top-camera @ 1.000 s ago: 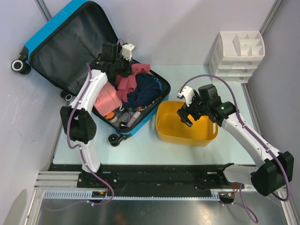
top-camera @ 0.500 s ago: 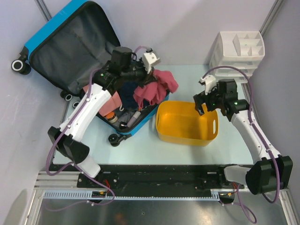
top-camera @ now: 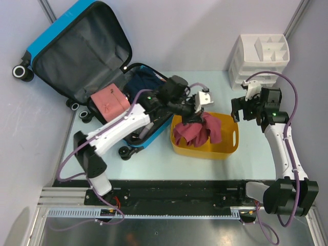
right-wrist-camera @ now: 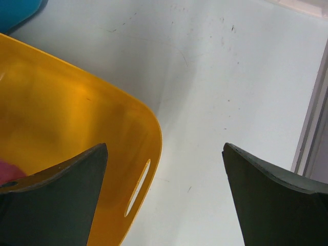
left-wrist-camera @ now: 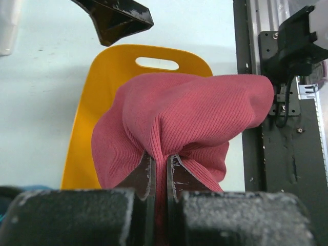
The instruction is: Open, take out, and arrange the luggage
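Observation:
The blue suitcase (top-camera: 54, 36) lies open at the back left, lid up, with dark clothes (top-camera: 146, 82), a pink pouch (top-camera: 108, 99) and small items in its lower half. My left gripper (top-camera: 193, 115) is shut on a red knitted garment (top-camera: 197, 129) and holds it over the yellow tub (top-camera: 225, 148). In the left wrist view the garment (left-wrist-camera: 184, 115) bulges from between the fingers (left-wrist-camera: 144, 174) above the tub (left-wrist-camera: 84, 138). My right gripper (top-camera: 241, 114) is open and empty, just beyond the tub's right end (right-wrist-camera: 148, 148).
A white drawer organiser (top-camera: 260, 60) stands at the back right. The table's black front rail (left-wrist-camera: 287, 128) runs along the near edge. The suitcase wheels (top-camera: 21, 72) stick out at the left.
My left gripper has carried the red garment from over the suitcase rightward over the yellow tub. My right gripper has drawn back to the right, away from the tub.

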`<state>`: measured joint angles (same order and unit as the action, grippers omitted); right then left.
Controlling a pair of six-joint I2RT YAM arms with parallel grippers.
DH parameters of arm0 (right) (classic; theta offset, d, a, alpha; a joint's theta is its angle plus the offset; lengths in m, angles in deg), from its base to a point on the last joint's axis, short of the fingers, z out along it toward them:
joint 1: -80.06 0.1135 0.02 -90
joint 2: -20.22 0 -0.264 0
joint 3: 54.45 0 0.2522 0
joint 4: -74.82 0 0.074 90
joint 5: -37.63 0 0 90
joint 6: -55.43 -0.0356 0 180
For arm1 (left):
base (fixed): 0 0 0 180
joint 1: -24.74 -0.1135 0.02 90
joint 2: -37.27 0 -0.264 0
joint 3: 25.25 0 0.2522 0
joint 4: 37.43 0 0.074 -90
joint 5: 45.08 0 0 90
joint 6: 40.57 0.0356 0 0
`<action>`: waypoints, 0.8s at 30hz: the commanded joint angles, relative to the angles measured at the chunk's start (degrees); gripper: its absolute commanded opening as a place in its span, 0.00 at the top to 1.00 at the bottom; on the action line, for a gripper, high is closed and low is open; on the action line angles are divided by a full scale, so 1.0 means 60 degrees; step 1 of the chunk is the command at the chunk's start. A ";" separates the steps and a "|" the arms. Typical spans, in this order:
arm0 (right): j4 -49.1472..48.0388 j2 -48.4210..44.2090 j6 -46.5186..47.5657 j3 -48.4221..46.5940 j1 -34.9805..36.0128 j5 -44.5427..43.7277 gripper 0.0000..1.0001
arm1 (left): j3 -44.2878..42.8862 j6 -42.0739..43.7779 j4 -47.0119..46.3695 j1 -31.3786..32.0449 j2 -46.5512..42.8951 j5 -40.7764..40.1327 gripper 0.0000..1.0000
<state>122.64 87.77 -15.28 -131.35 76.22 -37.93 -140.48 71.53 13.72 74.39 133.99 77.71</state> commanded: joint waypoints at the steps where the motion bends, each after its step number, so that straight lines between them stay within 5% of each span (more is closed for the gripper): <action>1: 0.0182 -0.0374 0.0125 -0.0376 -0.0122 0.0187 0.00 | -0.0255 0.0358 -0.0883 0.0221 0.1074 -0.0454 1.00; 5: 0.0270 -0.0506 0.0300 -0.0376 -0.0152 0.0158 0.00 | -0.1308 0.0636 -0.1103 0.0236 0.2202 -0.1363 1.00; 10: 0.0518 -0.0623 0.0535 -0.0376 -0.0195 0.0143 0.00 | -0.0317 0.1293 -0.1646 0.0528 0.2642 -0.1175 0.98; 14: 0.0650 -0.0624 0.0681 -0.0376 -0.0181 0.0333 0.00 | 0.0768 0.1634 -0.1632 0.0734 0.2687 -0.0545 0.27; 16: 0.0622 -0.0624 0.0813 -0.0376 -0.0181 0.0362 0.00 | 0.0755 0.1312 -0.1617 0.0603 0.2542 -0.0267 0.18; 17: 0.0621 -0.0609 0.0828 -0.0376 -0.0181 0.0406 0.00 | 0.0653 0.1209 -0.1617 0.0559 0.2222 -0.0208 0.01; 24: 0.0344 -0.0185 0.0667 -0.0508 -0.0181 0.0845 0.00 | -0.0285 0.0228 -0.1237 -0.0845 0.0594 0.0349 0.00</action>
<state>126.29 85.60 -11.37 -131.41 75.42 -35.40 -136.18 76.21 7.05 76.16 147.68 74.76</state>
